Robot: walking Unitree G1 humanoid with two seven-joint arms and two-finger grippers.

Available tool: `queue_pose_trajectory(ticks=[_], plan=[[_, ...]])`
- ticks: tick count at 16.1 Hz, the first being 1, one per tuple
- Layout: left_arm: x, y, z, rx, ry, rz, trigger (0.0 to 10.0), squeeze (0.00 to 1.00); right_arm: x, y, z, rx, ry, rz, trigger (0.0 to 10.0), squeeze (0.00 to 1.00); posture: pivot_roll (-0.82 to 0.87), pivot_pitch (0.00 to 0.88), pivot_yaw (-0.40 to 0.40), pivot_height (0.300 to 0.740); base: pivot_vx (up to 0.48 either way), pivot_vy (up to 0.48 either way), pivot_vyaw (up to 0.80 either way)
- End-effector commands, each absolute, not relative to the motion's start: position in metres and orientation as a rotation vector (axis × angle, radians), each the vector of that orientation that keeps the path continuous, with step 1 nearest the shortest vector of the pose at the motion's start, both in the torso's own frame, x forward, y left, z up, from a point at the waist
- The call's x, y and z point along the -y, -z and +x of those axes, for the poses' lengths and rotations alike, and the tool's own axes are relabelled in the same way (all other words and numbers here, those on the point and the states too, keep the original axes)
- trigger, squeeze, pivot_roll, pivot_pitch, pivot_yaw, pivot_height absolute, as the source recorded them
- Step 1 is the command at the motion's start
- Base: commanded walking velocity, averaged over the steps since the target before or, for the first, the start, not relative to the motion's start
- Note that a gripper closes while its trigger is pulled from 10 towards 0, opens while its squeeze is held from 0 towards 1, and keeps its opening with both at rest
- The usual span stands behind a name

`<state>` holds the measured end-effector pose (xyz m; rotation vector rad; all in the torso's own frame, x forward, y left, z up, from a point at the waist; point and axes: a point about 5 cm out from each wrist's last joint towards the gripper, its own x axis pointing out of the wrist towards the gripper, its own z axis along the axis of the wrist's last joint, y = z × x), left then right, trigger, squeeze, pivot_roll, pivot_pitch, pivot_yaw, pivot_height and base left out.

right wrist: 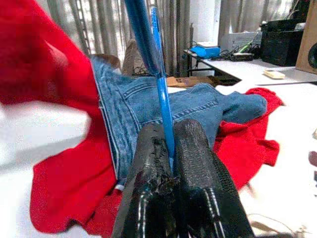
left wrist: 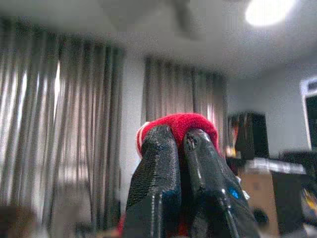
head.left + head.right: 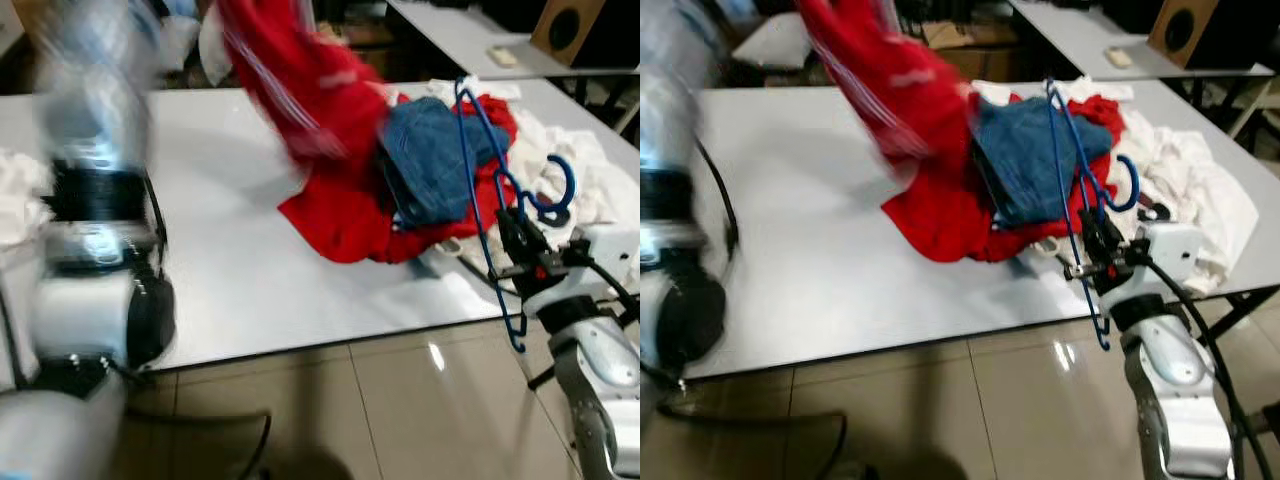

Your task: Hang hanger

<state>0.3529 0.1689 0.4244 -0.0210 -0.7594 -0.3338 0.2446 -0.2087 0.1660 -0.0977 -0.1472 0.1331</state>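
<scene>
Blue plastic hanger [image 3: 1072,190], held upright by the right end effector [image 1: 168,148], whose two black fingers are pressed together on one thin bar of it. The hanger stands at the near right edge of the white worktop [image 3: 230,270], its hook [image 3: 560,190] curling toward the white laundry [image 3: 1200,190] and its frame rising in front of the folded blue jeans [image 3: 430,160].

Left end effector [image 2: 181,148], raised high, fingers closed on a fold of the red garment [image 3: 290,80]; the cloth trails from that grip down to the red heap [image 3: 350,220] lying under and beside the jeans.

Progress, as judged from the layout: both items are gripped and lifted, so the pick-up stage appears done. The garment is not on the hanger; the two are apart, and the hanger carries nothing. Threading the hanger into the garment, and placing it on any rail, seem to remain. No rail or hook to receive it can be identified.

Limits of visibility: the left arm [image 3: 95,200] and the lifted cloth are smeared by motion blur, so the garment's type and openings cannot be read. The upper end of the garment is cut off by the head views' top edge. Whether the lifted cloth and the red heap are one piece cannot be told. The hanger's lower corner hangs just left of the right wrist, fully visible.
</scene>
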Motion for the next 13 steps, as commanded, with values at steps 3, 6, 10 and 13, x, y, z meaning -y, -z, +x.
queue_pose_trajectory(ticks=[3,6,10,13], plan=[[-0.175,-0.361,0.372,0.511,0.294,0.095,0.0,0.0,0.2,-0.172,0.241,0.19,-0.169,-0.106,10.0,0.0,-0.01,0.0,0.007,0.74,0.0,0.0,0.0],[-0.182,-0.286,0.368,0.261,0.264,0.178,0.0,0.0,0.183,-0.183,0.238,0.202,-0.337,-0.033,10.0,0.0,0.0,0.0,-0.002,0.74,0.0,0.0,0.0],[-0.182,-0.279,0.365,0.237,0.272,0.21,0.0,0.0,0.145,-0.185,0.225,0.094,-0.741,0.118,10.0,0.0,0.02,0.0,-0.032,0.74,0.0,0.0,0.0],[-0.18,-0.292,0.368,0.256,0.298,0.282,0.0,0.0,0.139,-0.157,0.222,-0.137,-0.846,0.011,10.0,0.0,0.03,0.0,-0.025,0.74,0.0,0.0,0.0]])
